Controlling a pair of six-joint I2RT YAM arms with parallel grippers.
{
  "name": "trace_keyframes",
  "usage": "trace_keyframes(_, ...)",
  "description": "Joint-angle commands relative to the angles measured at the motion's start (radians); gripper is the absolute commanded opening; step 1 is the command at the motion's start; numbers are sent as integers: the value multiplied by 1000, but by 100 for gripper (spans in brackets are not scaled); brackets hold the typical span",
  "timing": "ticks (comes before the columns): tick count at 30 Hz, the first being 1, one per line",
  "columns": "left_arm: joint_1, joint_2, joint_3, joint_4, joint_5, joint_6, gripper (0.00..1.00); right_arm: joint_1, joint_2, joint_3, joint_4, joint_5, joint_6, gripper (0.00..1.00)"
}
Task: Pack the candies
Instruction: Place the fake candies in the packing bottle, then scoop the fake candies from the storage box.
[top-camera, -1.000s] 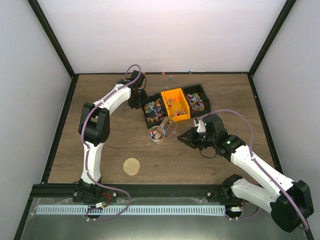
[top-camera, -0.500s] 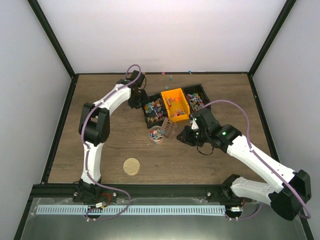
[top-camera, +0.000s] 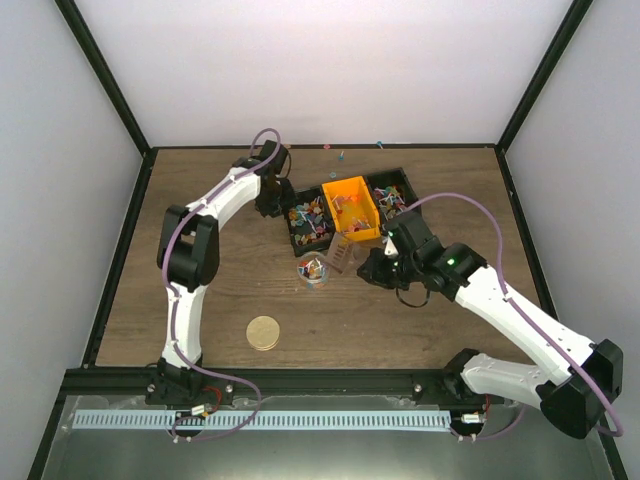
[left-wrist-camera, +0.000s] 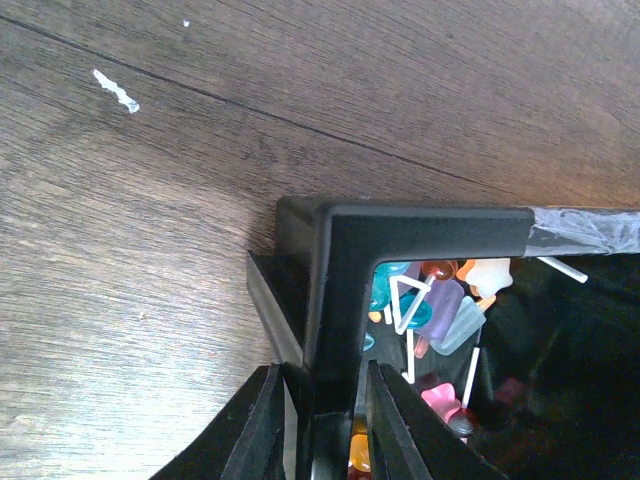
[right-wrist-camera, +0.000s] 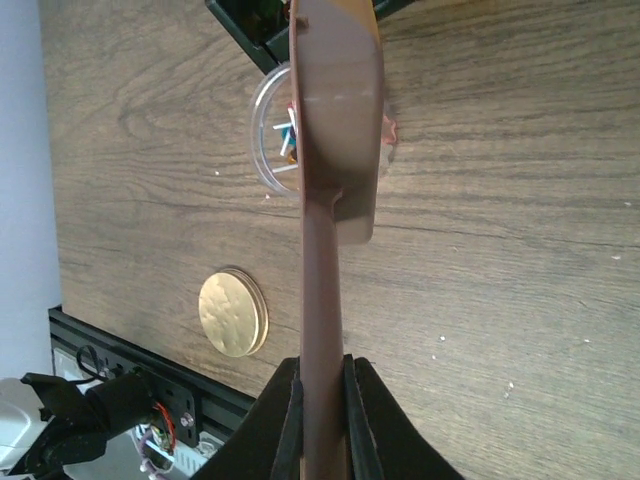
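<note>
Many tiny mixed-colour candies (top-camera: 310, 218) fill the black tray's (top-camera: 414, 212) compartments and an orange bin (top-camera: 352, 208) set in its middle. More candies (left-wrist-camera: 440, 305) show in the left wrist view. A small clear round jar (top-camera: 312, 269) in front of the tray holds a few candies; it also shows in the right wrist view (right-wrist-camera: 272, 135). My right gripper (top-camera: 372, 268) is shut on the handle of a brown scoop (top-camera: 340, 252), seen edge-on (right-wrist-camera: 335, 130) over the jar. My left gripper (top-camera: 268, 205) is shut on the tray's left corner wall (left-wrist-camera: 335, 300).
A round tan disc lid (top-camera: 263, 332) lies on the wood near the front, left of centre, and shows in the right wrist view (right-wrist-camera: 232, 313). A few stray candies (top-camera: 342, 155) lie by the far edge. The black frame rail (top-camera: 300, 378) runs along the near edge.
My right arm has risen a little and turned, carrying the scoop by the jar. The left arm has not moved.
</note>
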Motion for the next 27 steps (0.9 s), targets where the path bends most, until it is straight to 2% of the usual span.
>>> trace_keyframes(1, 4, 16, 41, 3, 28, 10, 26, 0, -4, 43, 110, -11, 63, 1)
trace_keyframes(6, 5, -12, 6, 2, -13, 21, 26, -61, 80, 32, 322, -100, 202, 1)
trace_keyframes(11, 5, -15, 11, 8, -5, 21, 26, -118, 225, 60, 404, -171, 401, 1)
trace_keyframes(17, 5, -15, 40, -3, -15, 28, 26, -133, 358, 8, 620, -293, 633, 1)
trace_keyframes(21, 5, -19, 39, -3, -16, 31, 26, -137, 435, 51, 586, -301, 707, 1)
trace_keyframes(27, 4, -6, 31, -2, -11, 34, 26, -142, 534, 145, 470, -254, 725, 1)
